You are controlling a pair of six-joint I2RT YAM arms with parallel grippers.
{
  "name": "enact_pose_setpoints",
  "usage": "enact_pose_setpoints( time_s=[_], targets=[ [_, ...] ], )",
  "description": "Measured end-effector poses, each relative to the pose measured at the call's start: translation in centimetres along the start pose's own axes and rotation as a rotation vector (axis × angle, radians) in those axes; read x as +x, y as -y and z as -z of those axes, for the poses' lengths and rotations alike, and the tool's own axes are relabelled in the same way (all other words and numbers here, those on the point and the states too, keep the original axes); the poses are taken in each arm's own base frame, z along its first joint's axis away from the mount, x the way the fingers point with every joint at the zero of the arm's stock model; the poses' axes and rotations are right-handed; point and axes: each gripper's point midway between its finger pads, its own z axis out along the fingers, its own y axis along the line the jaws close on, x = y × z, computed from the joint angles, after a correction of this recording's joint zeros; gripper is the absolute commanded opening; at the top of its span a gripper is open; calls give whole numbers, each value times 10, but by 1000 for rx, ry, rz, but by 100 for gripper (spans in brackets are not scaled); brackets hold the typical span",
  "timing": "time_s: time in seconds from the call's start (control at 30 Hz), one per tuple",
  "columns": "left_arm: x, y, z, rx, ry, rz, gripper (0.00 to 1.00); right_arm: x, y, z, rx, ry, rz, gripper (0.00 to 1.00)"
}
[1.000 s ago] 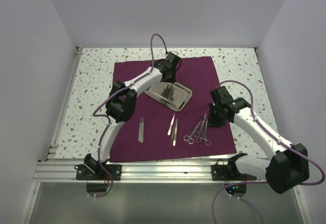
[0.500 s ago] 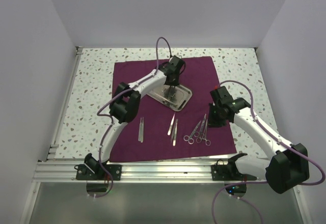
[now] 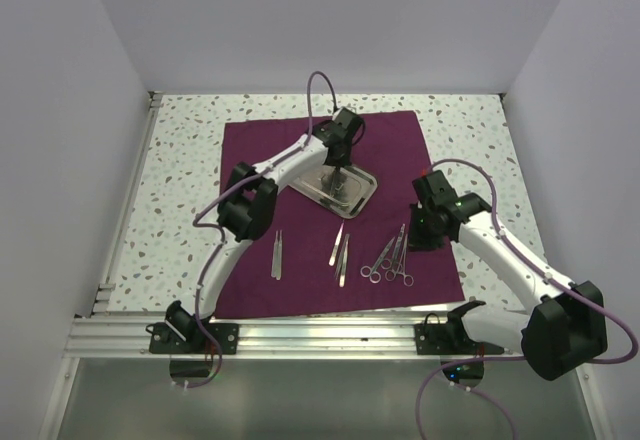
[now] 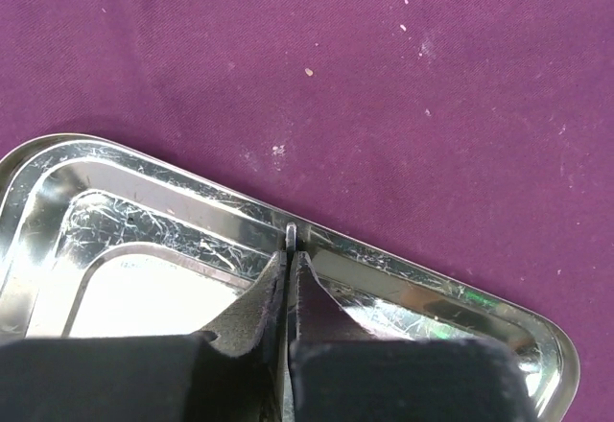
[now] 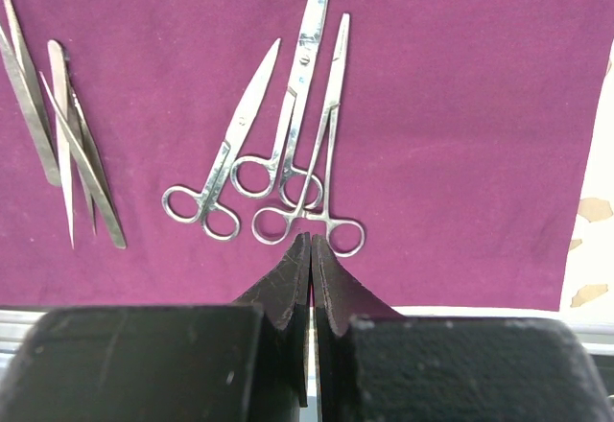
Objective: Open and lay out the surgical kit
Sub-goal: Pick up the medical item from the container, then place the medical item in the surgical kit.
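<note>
The left tool (image 4: 289, 259) had moved to the 12 o'clock rim of the steel tray (image 4: 144, 201) and clamped a thin metal instrument there, mid cloth (image 4: 432, 105), likely to reposition it; the right tool (image 5: 311, 249) hung closed, empty, above the forceps (image 5: 299, 158)

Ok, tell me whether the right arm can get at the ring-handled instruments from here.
Probably yes. The right gripper is shut and empty just short of the ring-handled instruments, nothing lies between, and the left gripper is away, pinching a thin metal instrument in the steel tray.

Plain white walls (image 3: 60, 110) enclose a speckled tabletop (image 3: 180, 180), an aluminium rail (image 3: 320, 337) along its near edge.
</note>
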Motion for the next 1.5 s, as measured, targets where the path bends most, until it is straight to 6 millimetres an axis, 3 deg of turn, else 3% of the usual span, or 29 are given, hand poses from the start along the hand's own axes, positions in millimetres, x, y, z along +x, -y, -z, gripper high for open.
enact_pose_setpoints(
  time_s=[0.4, 0.6, 0.7, 0.9, 1.03, 1.1, 1.27, 1.37, 1.5],
  targets=[
    [-2, -2, 3, 90, -31, 19, 0, -3, -2, -4, -8, 10, 4, 0],
    [-1, -13, 13, 174, -88, 57, 0, -6, -5, -8, -18, 13, 7, 0],
    [-9, -22, 19, 199, -88, 76, 0, -8, -8, -12, -24, 12, 7, 0],
    [-45, -36, 57, 223, -20, 109, 0, -9, -12, -17, -38, 2, 11, 0],
    [-56, -52, 103, 194, 40, 119, 0, -10, -15, -18, -52, 4, 16, 0],
    [-42, -67, 128, 156, 43, 121, 0, -11, -17, -19, -59, 2, 19, 0],
    [26, -99, 175, 56, 6, 118, 0, -11, -18, -27, -56, -17, 29, 0],
    [77, -109, 184, 10, -42, 104, 0, -11, -19, -31, -54, -30, 35, 0],
    [148, -118, 179, -45, -138, 80, 0, -17, -25, -31, -67, -30, 45, 0]
  ],
)
